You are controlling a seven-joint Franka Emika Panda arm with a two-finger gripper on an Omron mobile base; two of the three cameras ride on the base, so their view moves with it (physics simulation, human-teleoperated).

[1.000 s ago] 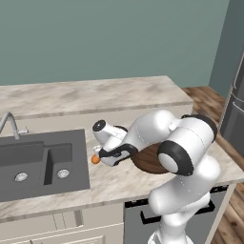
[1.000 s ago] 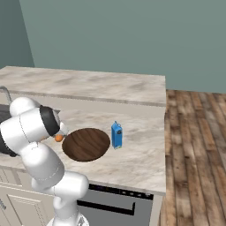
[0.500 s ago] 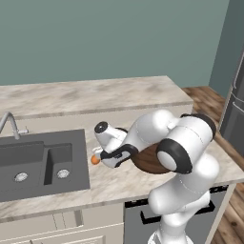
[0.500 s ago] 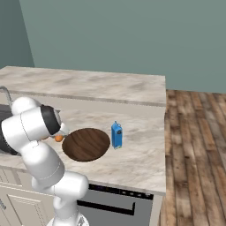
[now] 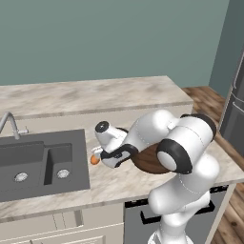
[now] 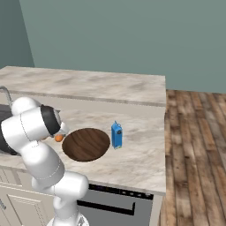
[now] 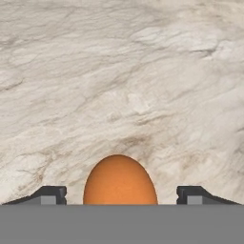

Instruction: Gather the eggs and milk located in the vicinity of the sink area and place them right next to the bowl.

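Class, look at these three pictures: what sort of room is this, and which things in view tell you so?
A kitchen, a rendered one. A dark double sink with a curved faucet is set into a marble-look counter, and a wooden bowl, a milk carton and an egg sit on it.

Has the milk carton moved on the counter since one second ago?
No. In the right base view the milk carton stands upright just right of the bowl, the same as before.

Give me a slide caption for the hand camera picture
An orange-brown egg sits on the marble counter, centred between the tool's two spread fingertips, with gaps on both sides.
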